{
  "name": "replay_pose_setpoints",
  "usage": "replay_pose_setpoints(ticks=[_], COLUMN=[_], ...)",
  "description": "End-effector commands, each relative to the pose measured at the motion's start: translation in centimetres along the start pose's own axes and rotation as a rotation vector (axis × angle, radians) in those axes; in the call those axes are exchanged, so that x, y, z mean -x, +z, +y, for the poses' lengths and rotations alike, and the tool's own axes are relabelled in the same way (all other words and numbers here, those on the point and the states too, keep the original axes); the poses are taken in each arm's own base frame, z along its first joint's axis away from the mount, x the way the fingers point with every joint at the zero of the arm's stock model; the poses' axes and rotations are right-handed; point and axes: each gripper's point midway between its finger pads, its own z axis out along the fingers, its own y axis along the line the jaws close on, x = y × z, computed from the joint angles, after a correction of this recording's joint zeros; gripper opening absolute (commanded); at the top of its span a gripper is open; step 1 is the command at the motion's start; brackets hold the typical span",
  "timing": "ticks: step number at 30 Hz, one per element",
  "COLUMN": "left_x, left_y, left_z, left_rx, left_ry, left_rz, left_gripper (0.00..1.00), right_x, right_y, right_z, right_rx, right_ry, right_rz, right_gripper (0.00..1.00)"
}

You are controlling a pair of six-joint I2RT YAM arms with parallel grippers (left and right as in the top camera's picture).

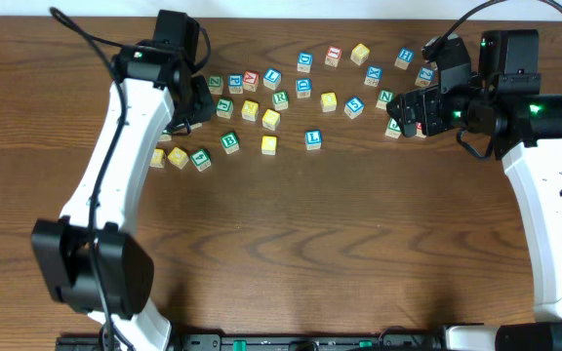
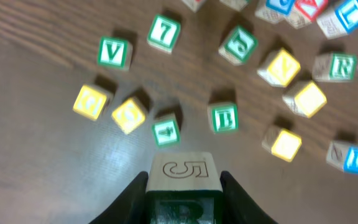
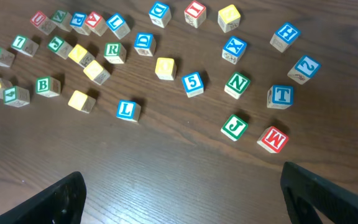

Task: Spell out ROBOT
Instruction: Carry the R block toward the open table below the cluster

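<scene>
On wooden table (image 1: 310, 244), scattered letter cubes. Visible from left wrist only, hidden under the left arm (image 1: 130, 136) overhead: left gripper (image 2: 183, 186) clamped on R cube (image 2: 182, 169), 5 face up, near green B cube (image 2: 222, 117). Right gripper (image 3: 182, 193) spread wide, empty, well right of green B cube; blue T cube (image 3: 281, 95) likewise.

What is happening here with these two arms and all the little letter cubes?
The left gripper is shut on a wooden cube that shows a green R on its front and a 5 on top. The right gripper is open and holds nothing, hanging above the cubes on the right side. All the other cubes, among them the green B cube and the blue T cube, lie scattered on the table. No word is laid out yet.
</scene>
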Motion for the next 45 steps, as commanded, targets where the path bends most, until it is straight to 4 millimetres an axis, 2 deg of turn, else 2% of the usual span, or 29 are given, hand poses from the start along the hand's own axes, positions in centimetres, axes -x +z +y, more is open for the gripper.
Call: replay_pose_setpoints(ticks=[1,8,11,15,18,24,28,35,45], left_x=[-1.9,-6.6,-8.7,-10.2,-10.6,-11.0,-11.7,-11.7,-13.2], left_y=[-0.2,1.6,2.9,5.0,6.7,8.8,9.7,11.1,13.1], left_z=[-1.2,-3.5,-3.7,-3.7,-4.0,-5.1,-5.6,-6.4,-6.4], left_rx=[0.005,0.004,0.020,0.024,0.005,-0.062,-0.084,-0.089,-0.077], left_ry=[0.101,0.271,0.320,0.349,0.394,0.454,0.486,0.479,0.477], left_rz=[0.048,0.151,0.194,0.210,0.189,0.155,0.177,0.171,0.228], left_gripper=[0.28,0.28,0.28,0.28,0.28,0.28,0.28,0.28,0.28], right_x=[0.6,0.6,0.6,0.6,0.6,0.6,0.6,0.6,0.6], right_y=[-0.3,-0.3,-0.3,-0.3,-0.3,-0.3,-0.3,-0.3,-0.3], right_z=[-0.1,-0.1,-0.1,-0.1,-0.1,-0.1,-0.1,-0.1,-0.1], right_rx=[-0.005,-0.005,-0.005,-0.005,-0.005,-0.005,-0.005,-0.005,-0.005], right_ry=[0.006,0.006,0.006,0.006,0.007,0.007,0.007,0.007,0.007], right_rz=[-0.015,-0.014,-0.014,-0.014,-0.015,-0.014,-0.015,-0.014,-0.014], right_gripper=[0.95,0.94,0.94,0.95,0.95,0.95,0.95,0.96,0.96])
